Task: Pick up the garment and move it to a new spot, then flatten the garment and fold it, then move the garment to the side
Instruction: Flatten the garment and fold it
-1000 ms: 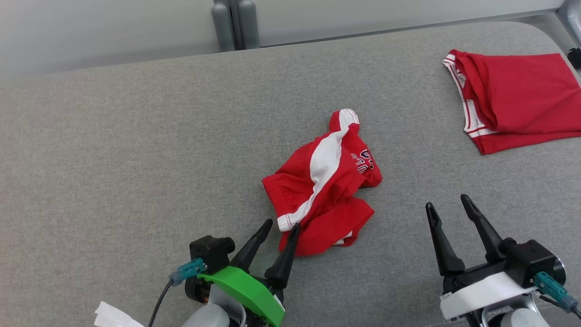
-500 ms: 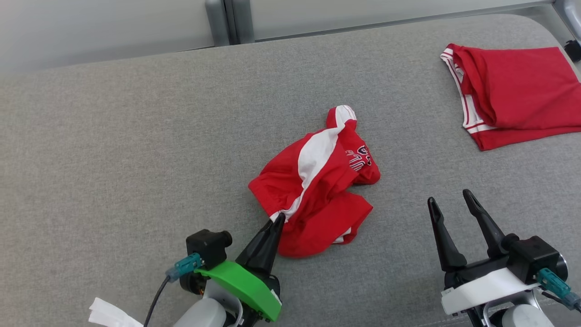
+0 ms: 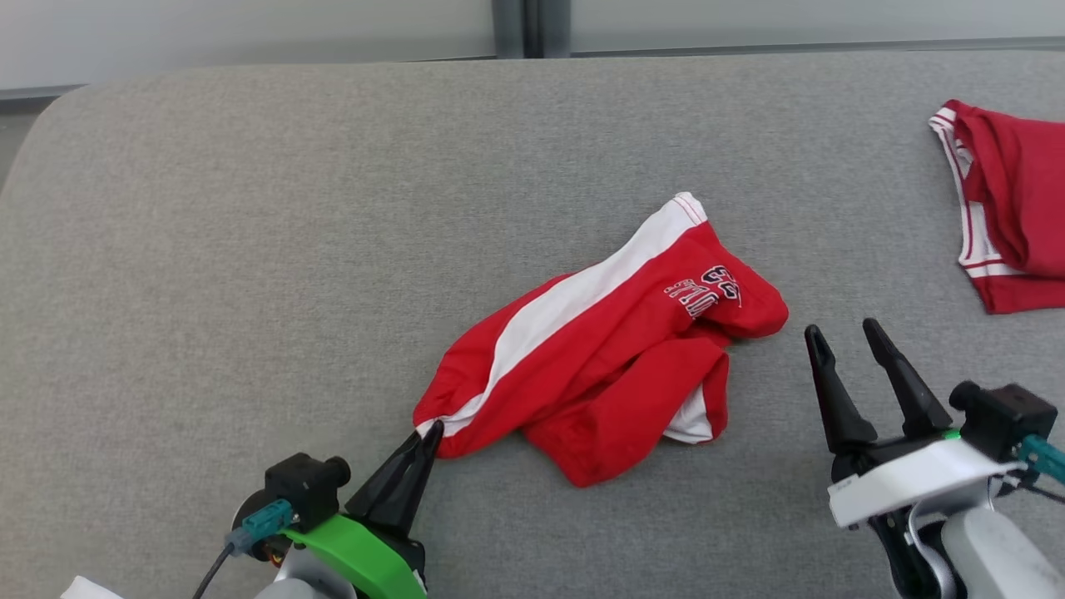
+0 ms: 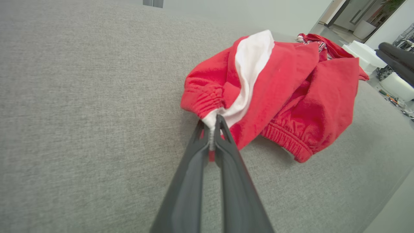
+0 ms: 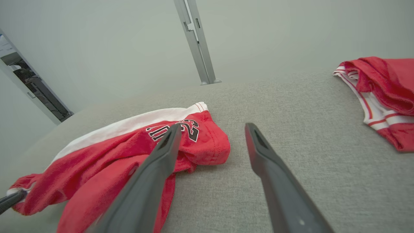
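l gripper [image 3: 429, 433] clamped on waistband corner of red shorts [image 3: 616, 358], crumpled on grey cushion [image 3: 250, 249]. r gripper [image 3: 842, 334] fingers apart, empty. pick-up prob just begun; flatten, fold, move aside pending.

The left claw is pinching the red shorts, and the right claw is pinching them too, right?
Not quite. The left gripper is pinching the shorts, but the right gripper is open and holds nothing. The head view shows this.
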